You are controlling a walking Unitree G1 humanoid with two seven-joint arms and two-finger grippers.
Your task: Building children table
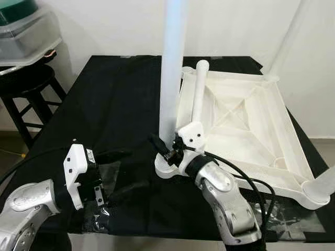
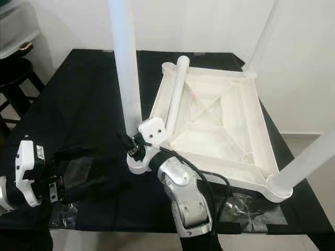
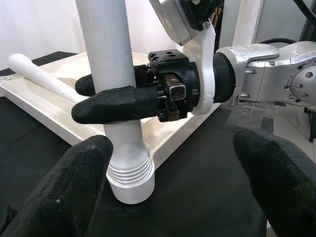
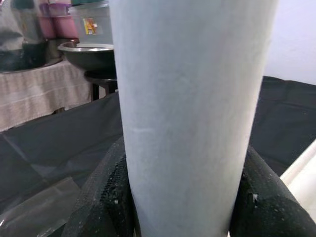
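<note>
while my right gripper (image 1: 163,148) clenches the leg (image 1: 171,68) at the tabletop's (image 1: 251,123) 8 o'clock corner, one spare leg (image 1: 199,94) waits; my left gripper (image 1: 118,175) gapes.

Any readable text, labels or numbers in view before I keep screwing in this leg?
Nothing can be read.
Storage container: a small yellow and red sticker, too blurred to read.
Left end effector: a small pale label on its white housing, too small to read.
Table leg, tabletop: no markings.
</note>
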